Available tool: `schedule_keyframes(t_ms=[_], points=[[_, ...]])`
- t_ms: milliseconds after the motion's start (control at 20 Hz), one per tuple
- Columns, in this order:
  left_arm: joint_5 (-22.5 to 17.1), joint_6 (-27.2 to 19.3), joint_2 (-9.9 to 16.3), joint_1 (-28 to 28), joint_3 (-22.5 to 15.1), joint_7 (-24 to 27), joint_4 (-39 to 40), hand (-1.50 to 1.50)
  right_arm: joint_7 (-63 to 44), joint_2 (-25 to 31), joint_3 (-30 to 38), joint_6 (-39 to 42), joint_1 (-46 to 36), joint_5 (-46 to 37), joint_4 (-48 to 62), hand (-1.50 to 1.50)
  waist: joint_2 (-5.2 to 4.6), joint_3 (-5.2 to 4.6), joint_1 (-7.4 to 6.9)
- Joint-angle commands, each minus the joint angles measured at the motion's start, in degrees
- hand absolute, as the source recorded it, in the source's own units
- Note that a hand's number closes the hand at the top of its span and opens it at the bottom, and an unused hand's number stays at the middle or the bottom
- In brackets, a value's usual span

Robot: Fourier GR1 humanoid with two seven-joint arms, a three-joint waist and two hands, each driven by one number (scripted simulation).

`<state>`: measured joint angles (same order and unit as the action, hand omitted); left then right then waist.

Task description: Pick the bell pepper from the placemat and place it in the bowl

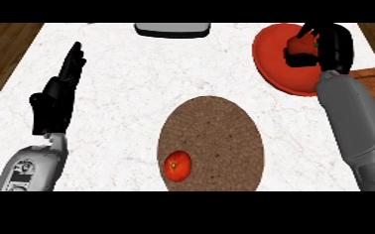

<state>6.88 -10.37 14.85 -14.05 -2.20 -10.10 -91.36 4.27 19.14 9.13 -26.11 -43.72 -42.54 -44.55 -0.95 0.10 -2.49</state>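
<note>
Bell pepper point(300, 44) — red, with a bit of green showing at its upper right — sits in the grasp of your right robot hand point(326, 44), whose black fingers curl round it from the right and partly hide it. You can see that hand and the pepper over the red bowl point(275, 67), which lies at the far right of the white marbled surface point(117, 104). Whether the pepper touches the bowl's inside or hangs just above it, you cannot tell from this view. The right grey forearm point(348, 124) runs up from the lower right edge to that hand, crossing the bowl's near rim.

Your left robot hand point(62, 91) shows at the left side, well apart from everything else — fingers straight and pointing away from you, holding nothing, with its grey forearm point(33, 166) entering at the lower left corner.

Look to the middle near part of the surface and you find the round brown placemat point(219, 134). On its lower left part lies a small red round fruit point(177, 165) with a dark stem spot, most like a tomato, untouched by either hand.

At the far edge, centre, a grey flat object with a dark rim point(173, 29) is partly cut off by the view. Wooden flooring point(15, 44) shows beyond the surface at the left.
</note>
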Motion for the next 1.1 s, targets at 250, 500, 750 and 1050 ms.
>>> schedule_keyframes(t_ms=[250,500,750,1050], points=[[-0.49,1.18,0.85,-4.62,1.58,-0.83,1.57,0.0,7.97,3.73,8.44,3.19,-8.29,6.18,21.8,-1.5,-1.08,0.15,-1.34],[-0.1,1.57,-0.39,-1.22,-0.37,1.55,0.33,0.0,17.41,2.75,12.6,5.73,-8.27,11.07,25.54,-1.5,-1.3,0.26,-2.48],[0.89,0.16,-1.78,-1.68,-0.89,0.4,0.41,0.0,25.97,3.89,16.42,8.06,-8.76,14.92,27.6,-1.5,-1.01,0.23,-1.82],[1.63,-0.08,-1.86,-3.02,-0.88,-1.24,0.2,0.0,29.24,9.4,21.9,14.75,-9.39,20.19,30.65,-1.5,-0.74,0.21,-0.92]])
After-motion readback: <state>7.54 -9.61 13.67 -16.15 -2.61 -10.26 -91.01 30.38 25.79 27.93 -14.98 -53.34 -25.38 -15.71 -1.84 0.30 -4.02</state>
